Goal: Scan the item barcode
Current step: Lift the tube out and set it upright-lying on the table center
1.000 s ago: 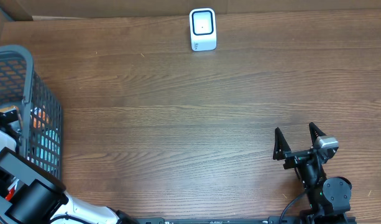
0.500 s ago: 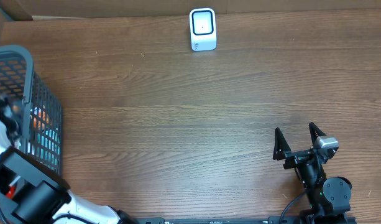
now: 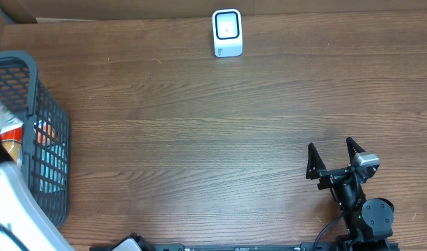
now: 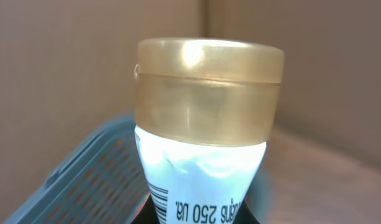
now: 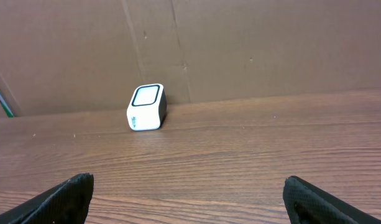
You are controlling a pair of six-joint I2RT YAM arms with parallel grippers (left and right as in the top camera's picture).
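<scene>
A white tube with a gold cap (image 4: 209, 87) fills the left wrist view, and a barcode (image 4: 158, 200) runs down its left side. My left gripper (image 4: 199, 218) is shut on the tube's lower end, with only dark finger edges showing beside it. The tube is held above the basket (image 4: 84, 180). The white scanner (image 3: 227, 32) stands at the table's far edge, also seen from the right wrist as a small box (image 5: 146, 107). My right gripper (image 3: 333, 157) rests open near the front right, nothing between its fingers (image 5: 59, 199).
The dark mesh basket (image 3: 39, 104) stands at the table's left edge with orange and blue items inside. My left arm (image 3: 4, 202) rises over it at the frame's edge. Cardboard walls close off the back.
My left arm has risen out of the basket with the tube in its grip. The right arm has not moved.
</scene>
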